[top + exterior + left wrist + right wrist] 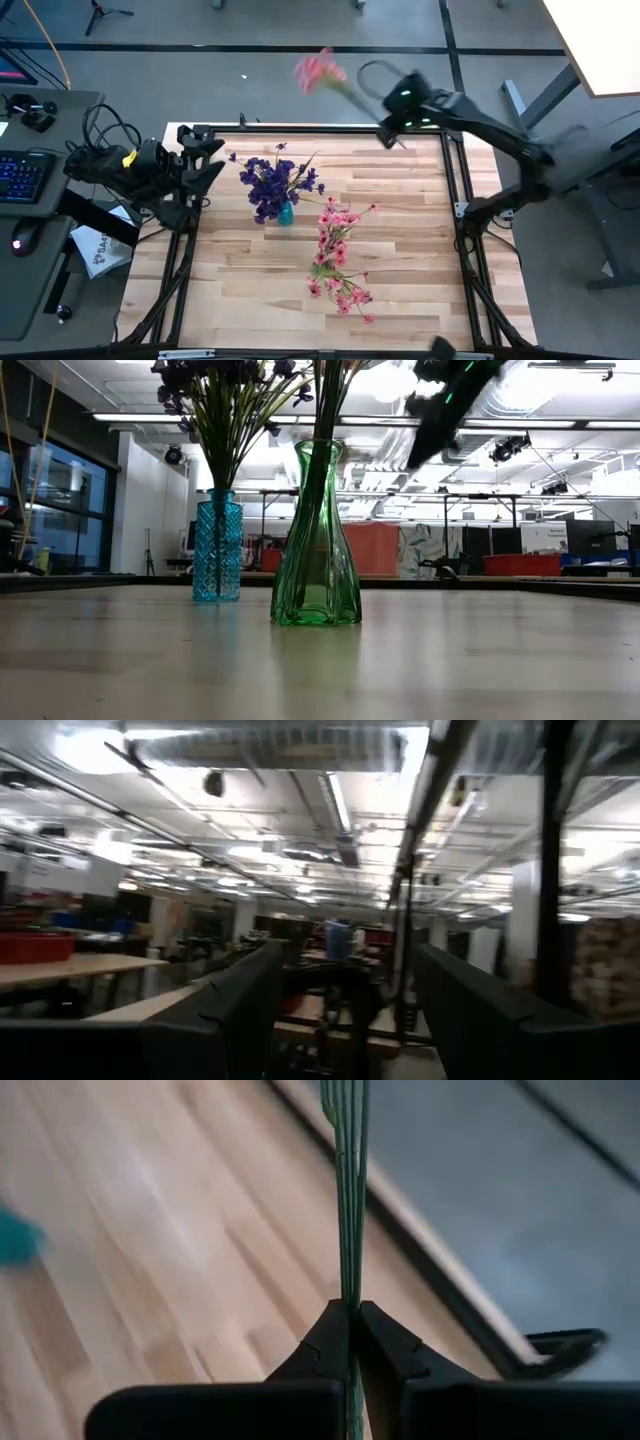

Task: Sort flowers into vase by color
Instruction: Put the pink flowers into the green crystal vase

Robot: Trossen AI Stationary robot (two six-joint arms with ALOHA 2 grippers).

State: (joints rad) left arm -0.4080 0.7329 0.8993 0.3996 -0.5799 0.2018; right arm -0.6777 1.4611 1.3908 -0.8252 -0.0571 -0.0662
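We find the right tool point(350, 1325) clenched on the thin green stems of a pink-blossomed artificial sprig point(320, 70), held high over the far edge of the light wooden desk point(400, 290). The left tool point(205, 160) rests released at the desk's left edge, fingers spread, holding nothing. A blue textured glass vase point(217, 545) holds purple-blossomed sprigs point(275, 182). Beside it, a green fluted glass vase point(317, 540) holds pink-blossomed sprigs point(338, 262). We see a printed sheet left of the desk; its writing is not legible.
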